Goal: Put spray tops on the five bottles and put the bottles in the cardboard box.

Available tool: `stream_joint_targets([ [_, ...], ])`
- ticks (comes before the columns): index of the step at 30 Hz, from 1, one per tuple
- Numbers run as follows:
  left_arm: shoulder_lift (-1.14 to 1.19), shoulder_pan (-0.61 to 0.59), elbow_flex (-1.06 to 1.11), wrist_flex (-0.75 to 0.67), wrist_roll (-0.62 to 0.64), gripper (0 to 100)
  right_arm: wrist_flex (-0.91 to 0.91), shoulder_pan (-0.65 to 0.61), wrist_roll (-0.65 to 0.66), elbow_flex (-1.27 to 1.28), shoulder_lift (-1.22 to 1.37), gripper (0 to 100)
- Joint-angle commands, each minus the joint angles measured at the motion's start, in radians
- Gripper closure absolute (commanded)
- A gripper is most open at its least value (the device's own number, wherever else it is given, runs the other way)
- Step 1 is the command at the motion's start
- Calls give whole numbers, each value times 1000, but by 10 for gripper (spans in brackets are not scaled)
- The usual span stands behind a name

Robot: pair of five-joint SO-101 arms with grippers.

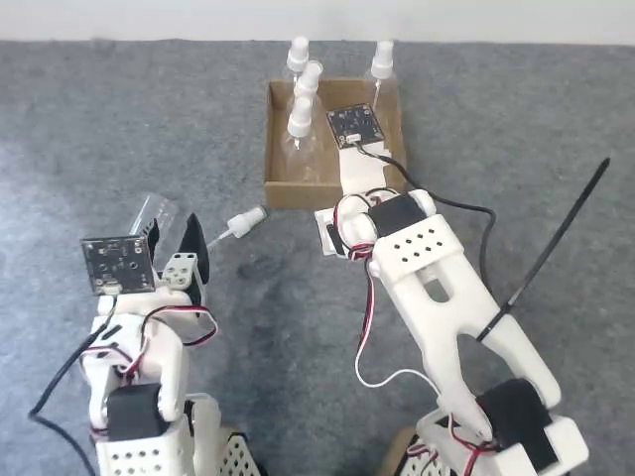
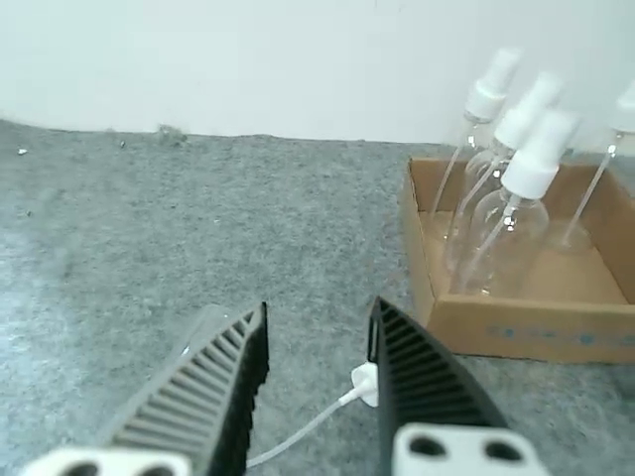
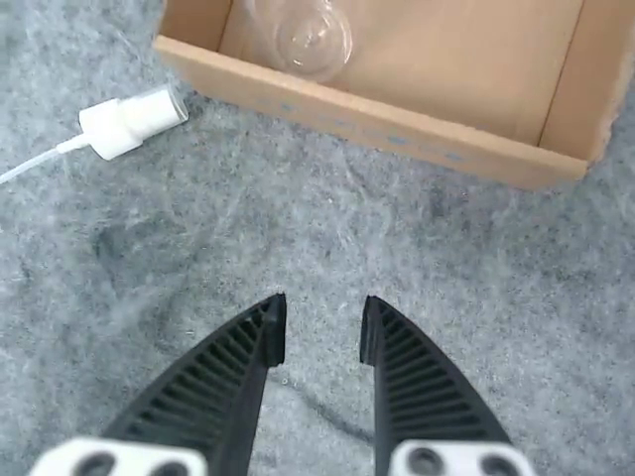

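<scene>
Left gripper (image 2: 317, 317) and right gripper (image 3: 322, 332) gape empty; we should clamp the bottle (image 1: 151, 211) upright first, then lift the mid-table top (image 3: 129, 124) by its head.

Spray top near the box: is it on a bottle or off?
Off: the spray top lies alone on the grey mat, tube bare.

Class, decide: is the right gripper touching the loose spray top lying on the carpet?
Apart. The right wrist view shows a stretch of bare carpet between the right gripper and the spray top, which lies by the cardboard box.
</scene>
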Motion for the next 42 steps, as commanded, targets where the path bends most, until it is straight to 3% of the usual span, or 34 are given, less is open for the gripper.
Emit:
stream_joint_targets([
  [1, -5, -5, -105, 12, -37, 838, 12, -10, -11, -15, -65, 894],
  [17, -2, -5, -415, 339, -213, 839, -76, -22, -3, 130, -234, 894],
  [32, 400, -192, -621, 356, -241, 840, -73, -56, 32, 135, -229, 957],
  [42, 612, -278, -631, 350, -310, 801, -74, -56, 37, 135, -228, 957],
])
